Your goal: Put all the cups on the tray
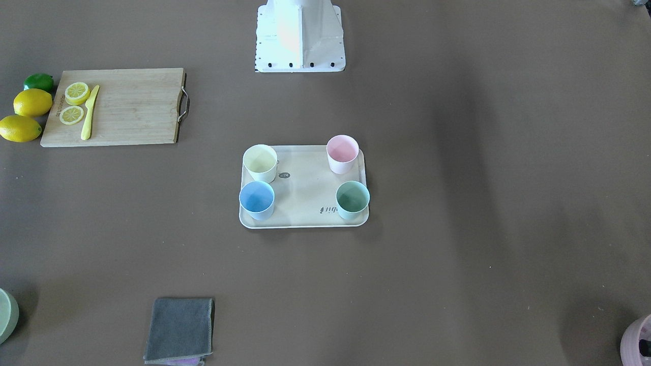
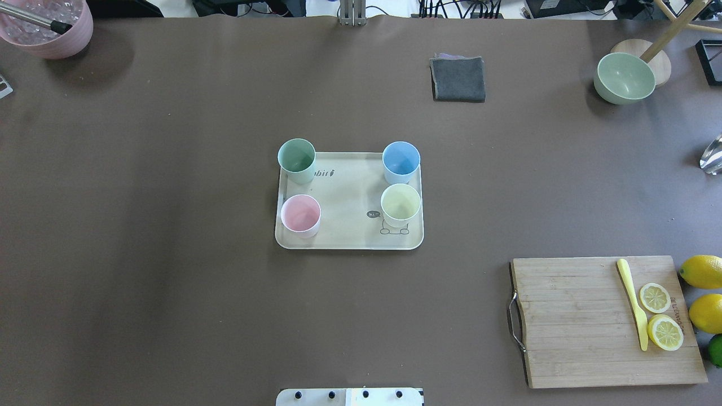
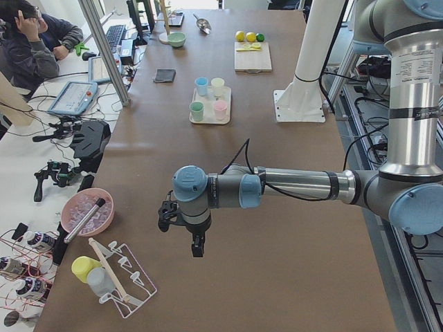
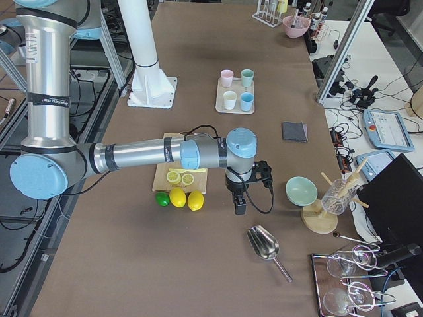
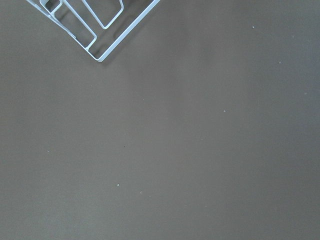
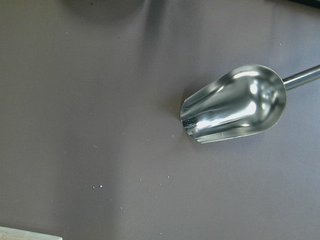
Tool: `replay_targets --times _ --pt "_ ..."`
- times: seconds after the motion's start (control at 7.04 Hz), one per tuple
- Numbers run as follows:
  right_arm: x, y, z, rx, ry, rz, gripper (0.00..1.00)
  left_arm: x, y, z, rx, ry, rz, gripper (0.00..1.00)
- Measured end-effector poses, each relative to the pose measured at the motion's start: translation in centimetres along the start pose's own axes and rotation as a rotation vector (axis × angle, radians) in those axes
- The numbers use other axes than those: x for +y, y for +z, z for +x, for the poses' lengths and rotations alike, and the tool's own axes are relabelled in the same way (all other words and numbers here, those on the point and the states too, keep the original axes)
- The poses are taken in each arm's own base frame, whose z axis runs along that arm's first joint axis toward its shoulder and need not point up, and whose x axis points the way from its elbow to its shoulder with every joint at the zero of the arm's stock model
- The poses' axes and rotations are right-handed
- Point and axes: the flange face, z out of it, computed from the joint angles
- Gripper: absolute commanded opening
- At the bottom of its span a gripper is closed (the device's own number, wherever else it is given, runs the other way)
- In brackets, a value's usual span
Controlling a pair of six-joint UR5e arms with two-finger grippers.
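Observation:
The cream tray (image 2: 347,211) lies at the table's middle. All four cups stand upright on it, one near each corner: mint green cup (image 2: 296,156), light blue cup (image 2: 401,158), pale yellow cup (image 2: 400,202) and pink cup (image 2: 300,213). They also show in the front view: yellow cup (image 1: 260,159), pink cup (image 1: 342,149), blue cup (image 1: 257,197), green cup (image 1: 352,197). My left gripper (image 3: 197,245) hangs over bare table far from the tray. My right gripper (image 4: 239,206) hangs near the lemons and the scoop. I cannot tell whether either is open or shut.
A wooden cutting board (image 2: 606,321) with lemon slices and a yellow knife lies near the robot's right, with whole lemons (image 2: 702,272) beside it. A grey cloth (image 2: 458,79), a sage bowl (image 2: 624,78), a mauve pot (image 2: 48,28), a metal scoop (image 6: 235,102) and a wire rack (image 5: 95,25) are about.

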Motion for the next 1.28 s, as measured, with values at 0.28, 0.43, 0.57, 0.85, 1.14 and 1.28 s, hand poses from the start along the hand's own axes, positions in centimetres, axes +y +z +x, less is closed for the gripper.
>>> replay_targets --times 0.28,0.43,0.57,0.85,1.14,1.28 --pt "0.1 0.05 0.05 0.001 0.001 -0.001 1.0 -0.01 -0.14 0.13 0.001 0.002 0.002 0.98" --pt "0.11 0.03 0.03 0.001 0.0 0.0 1.0 -0.02 -0.17 0.16 0.001 0.003 0.003 0.98" --pt "0.1 -0.01 -0.01 0.0 -0.001 0.001 1.0 -0.03 -0.23 0.21 0.001 0.005 0.004 0.98" --pt "0.18 -0.03 -0.04 0.0 -0.002 0.001 1.0 -0.1 -0.45 0.39 0.001 0.008 0.009 0.98" --pt "0.26 -0.08 -0.09 0.0 -0.004 0.002 1.0 -0.07 -0.57 0.45 0.001 0.01 0.012 0.98" --pt "0.3 -0.09 -0.1 0.0 -0.005 0.002 1.0 -0.07 -0.65 0.5 0.001 0.011 0.013 0.98"
